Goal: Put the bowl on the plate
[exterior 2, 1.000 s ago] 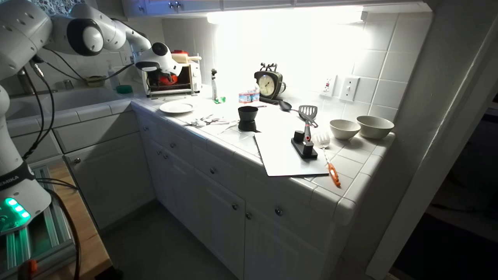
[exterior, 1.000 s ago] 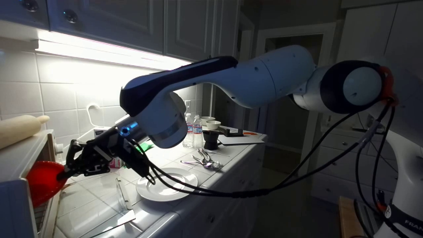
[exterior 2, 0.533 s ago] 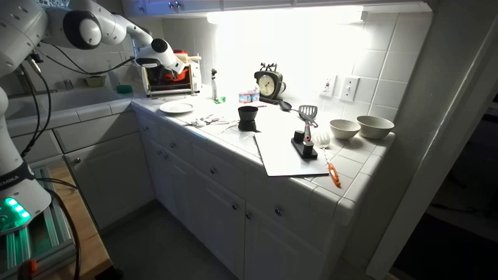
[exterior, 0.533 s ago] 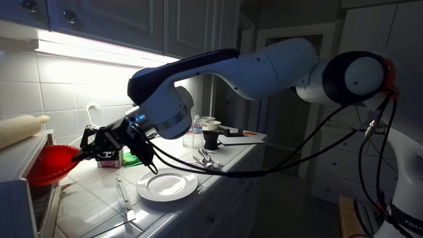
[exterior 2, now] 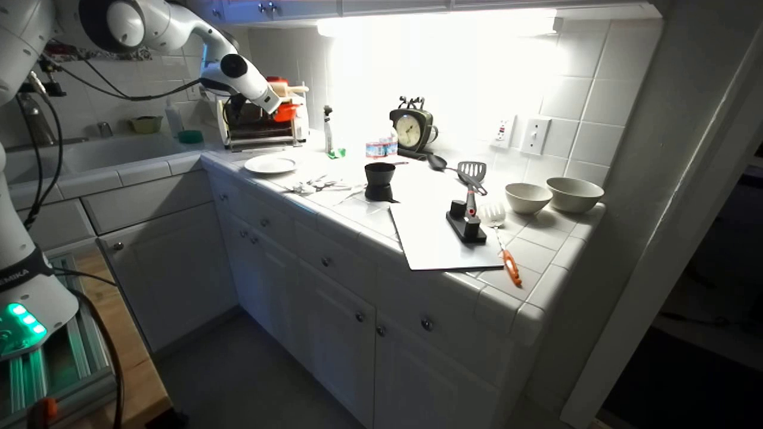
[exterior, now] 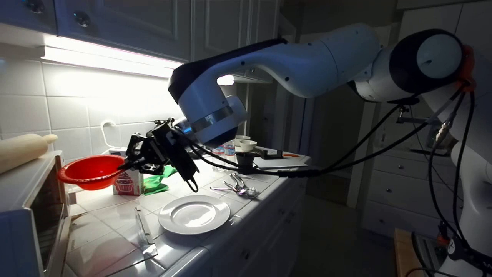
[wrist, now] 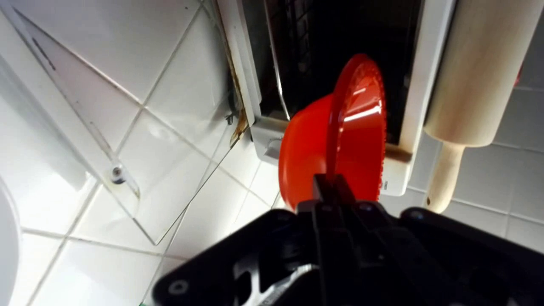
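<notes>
My gripper point(exterior: 123, 165) is shut on the near rim of the bright red bowl point(exterior: 94, 181). In the wrist view the two fingertips point(wrist: 333, 182) pinch the bowl's rim, and the bowl point(wrist: 306, 148) extends away from them. The bowl is held in the air, opening up and roughly level, just in front of the toaster oven's mouth. In an exterior view the bowl point(exterior 2: 285, 112) shows partly behind the arm, which hides the fingertips there. The white plate point(exterior: 194, 215) lies flat on the tiled counter, lower than the bowl and nearer the arm's base; it also shows in an exterior view point(exterior 2: 270, 165).
The toaster oven point(exterior: 23, 223) stands open, its glass door point(exterior: 144, 232) lowered over the counter. A rolling pin point(exterior: 23, 152) lies on top. A pink-and-white carton point(exterior: 128, 184) and a green packet point(exterior: 157, 184) stand behind the bowl. Metal utensils point(exterior: 240, 188) lie beyond the plate.
My gripper has drawn the bowl out of the toaster oven, upward and back toward the arm's base. The bowl has gone from steeply tilted to nearly level. The plate has not moved.
</notes>
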